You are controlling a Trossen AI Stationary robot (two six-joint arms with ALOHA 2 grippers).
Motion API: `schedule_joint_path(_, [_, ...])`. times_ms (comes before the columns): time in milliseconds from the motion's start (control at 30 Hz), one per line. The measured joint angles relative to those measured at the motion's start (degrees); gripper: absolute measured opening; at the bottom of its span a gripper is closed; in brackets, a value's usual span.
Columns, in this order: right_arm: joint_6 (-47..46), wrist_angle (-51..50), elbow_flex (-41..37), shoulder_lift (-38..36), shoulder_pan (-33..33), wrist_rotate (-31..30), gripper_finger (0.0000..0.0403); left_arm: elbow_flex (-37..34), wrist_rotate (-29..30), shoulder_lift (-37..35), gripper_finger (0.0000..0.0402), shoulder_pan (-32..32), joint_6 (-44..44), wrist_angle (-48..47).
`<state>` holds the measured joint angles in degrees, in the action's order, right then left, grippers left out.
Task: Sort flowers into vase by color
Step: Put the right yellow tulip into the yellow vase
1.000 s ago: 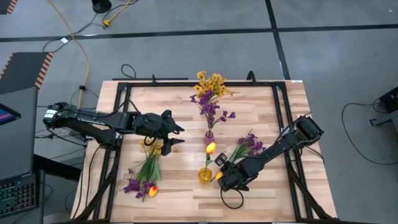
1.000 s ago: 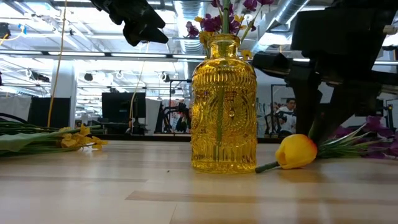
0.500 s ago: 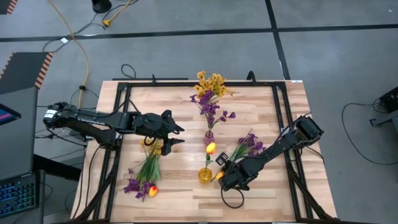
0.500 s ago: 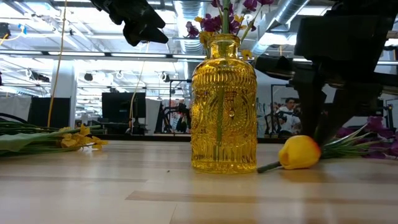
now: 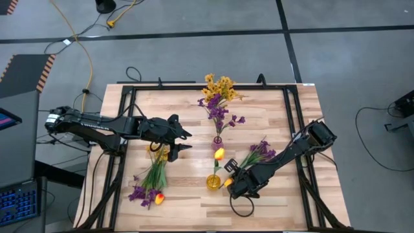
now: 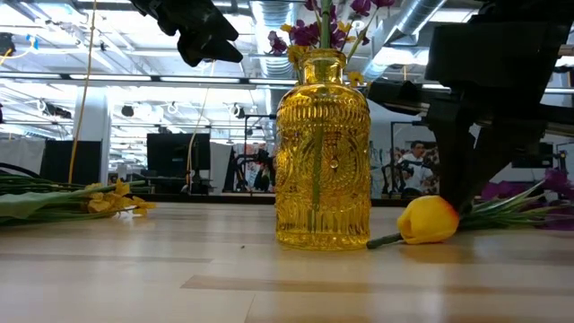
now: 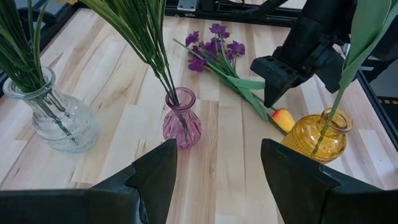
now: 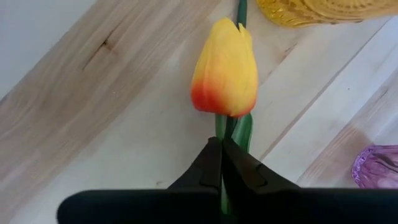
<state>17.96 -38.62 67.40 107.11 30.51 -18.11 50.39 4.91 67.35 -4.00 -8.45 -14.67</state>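
Pinching shut, the right gripper (image 8: 221, 163) is clamping the green stem just below a yellow-orange tulip (image 8: 225, 67) lying on the table (image 5: 272, 200), at 3 o'clock of the amber vase (image 5: 213, 182). Farther back, the left gripper (image 5: 184, 142) is hovering with fingers spread wide, holding nothing, at 9 o'clock of the pink vase (image 5: 217, 142). More loose flowers (image 5: 150, 184) are lying below it; a clear vase (image 7: 59, 118) of yellow blooms is standing farthest.

A pale wooden worktop (image 5: 194, 200) carries a yellow vase (image 5: 213, 182) near its front edge, a pink vase (image 5: 218, 140) at centre, loose flowers (image 5: 150, 186) front-left, and purple flowers (image 5: 257, 153) towards the right edge
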Motion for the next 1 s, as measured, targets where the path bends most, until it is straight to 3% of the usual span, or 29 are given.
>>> schedule_joint_path(200, [-0.4,-0.7,0.0,-0.5,1.1,-2.6,0.0019,0.0,0.0,0.0,0.0219,0.0,0.0,0.0])
schedule_joint_path(467, [-9.1,-4.0,0.0,-5.3,2.5,-3.2,0.0026,0.0,0.0,0.0,0.0219,0.0,0.0,0.1])
schedule_joint_path(1000, [-18.2,-6.4,0.0,-22.2,2.5,-4.8,0.0021,0.0,0.0,0.0,0.0219,0.0,-0.4,0.2])
